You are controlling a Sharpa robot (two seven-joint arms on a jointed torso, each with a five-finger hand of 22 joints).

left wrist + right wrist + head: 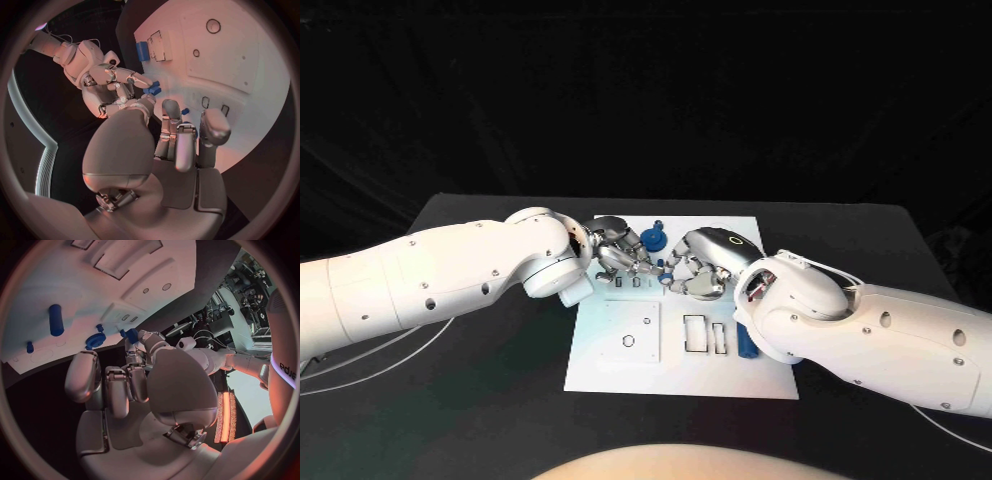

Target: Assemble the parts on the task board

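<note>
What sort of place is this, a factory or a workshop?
Most likely a robotics lab test bench, not a factory: a black table against a black backdrop, a white task board with cut-outs and small blue parts, and equipment racks behind.

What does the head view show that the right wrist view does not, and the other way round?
Head view, not right wrist view: the right arm lying over the right edge of the white board, and the board's whole outline. Right wrist view, not head view: the equipment racks behind. Both: the board, the left hand, the right hand and a round blue part on the board.
</note>
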